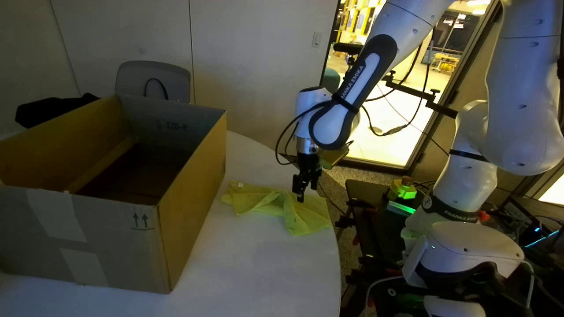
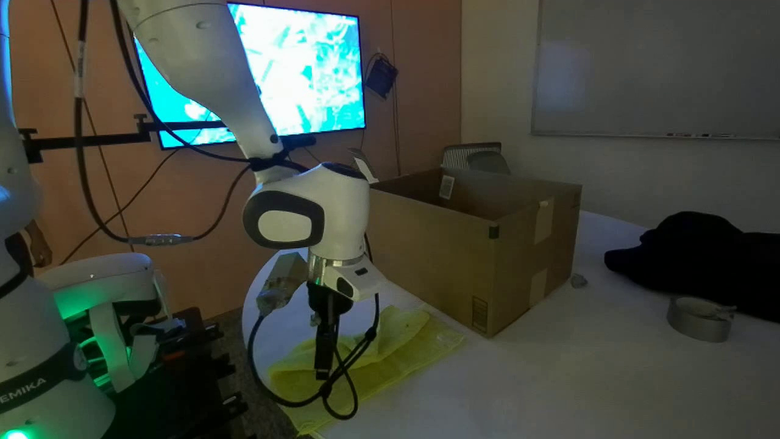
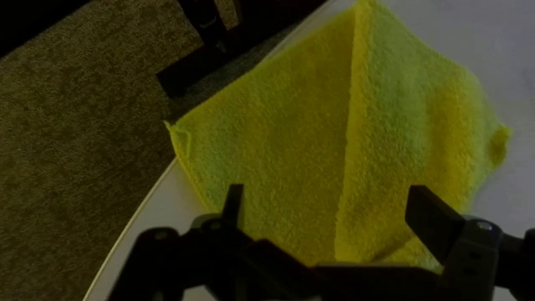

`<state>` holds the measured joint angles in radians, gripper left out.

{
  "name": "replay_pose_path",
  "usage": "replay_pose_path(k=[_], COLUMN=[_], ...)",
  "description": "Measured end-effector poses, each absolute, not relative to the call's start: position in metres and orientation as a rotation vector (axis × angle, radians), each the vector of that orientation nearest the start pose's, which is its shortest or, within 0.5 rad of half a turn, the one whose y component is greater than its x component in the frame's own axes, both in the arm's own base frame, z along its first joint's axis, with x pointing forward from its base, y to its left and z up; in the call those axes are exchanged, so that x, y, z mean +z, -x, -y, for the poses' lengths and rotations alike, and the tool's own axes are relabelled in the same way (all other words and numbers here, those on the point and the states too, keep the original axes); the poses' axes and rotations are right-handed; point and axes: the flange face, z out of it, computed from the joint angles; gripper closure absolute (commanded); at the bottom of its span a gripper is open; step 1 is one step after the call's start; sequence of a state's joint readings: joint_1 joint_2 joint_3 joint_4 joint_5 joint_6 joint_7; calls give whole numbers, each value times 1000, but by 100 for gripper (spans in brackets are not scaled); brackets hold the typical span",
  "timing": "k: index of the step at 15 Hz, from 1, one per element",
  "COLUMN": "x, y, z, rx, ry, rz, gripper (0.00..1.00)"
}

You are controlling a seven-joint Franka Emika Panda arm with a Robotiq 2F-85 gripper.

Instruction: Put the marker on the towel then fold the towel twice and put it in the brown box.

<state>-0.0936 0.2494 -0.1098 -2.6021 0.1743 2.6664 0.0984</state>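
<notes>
The yellow-green towel [image 1: 304, 215] lies on the white table beside the brown box, with one part folded over and rumpled. It also shows in an exterior view [image 2: 396, 360] and in the wrist view [image 3: 292, 146], where its fold edge runs between the fingers and one corner reaches past the table edge. My gripper [image 3: 326, 190] is open, pointing down just above the towel, with nothing between its fingers; it also shows in an exterior view [image 1: 307, 190]. The brown box [image 1: 105, 237] stands open-topped on the table; it also shows in an exterior view [image 2: 439, 262]. The marker is hidden or out of view.
The white table [image 1: 264, 273] has a curved edge close to the towel. A black cloth [image 2: 701, 256] and a roll of tape [image 2: 699, 318] lie beyond the box. A grey chair [image 1: 154, 79] stands behind it. A cable [image 2: 292, 402] loops down from the wrist near the towel.
</notes>
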Motion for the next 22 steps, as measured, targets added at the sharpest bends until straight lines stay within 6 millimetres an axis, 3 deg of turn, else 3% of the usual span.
replay_pose_path(k=[5, 8, 14, 20, 21, 22], x=[135, 126, 112, 98, 98, 98], y=[-371, -360, -358, -356, -356, -356], z=[82, 76, 72, 72, 72, 72], rx=[402, 384, 156, 91, 90, 90], ry=[3067, 3113, 3165, 3180, 3183, 3185], rz=[-378, -243, -151, -107, -101, -95], gripper=[0, 0, 0, 0, 21, 27])
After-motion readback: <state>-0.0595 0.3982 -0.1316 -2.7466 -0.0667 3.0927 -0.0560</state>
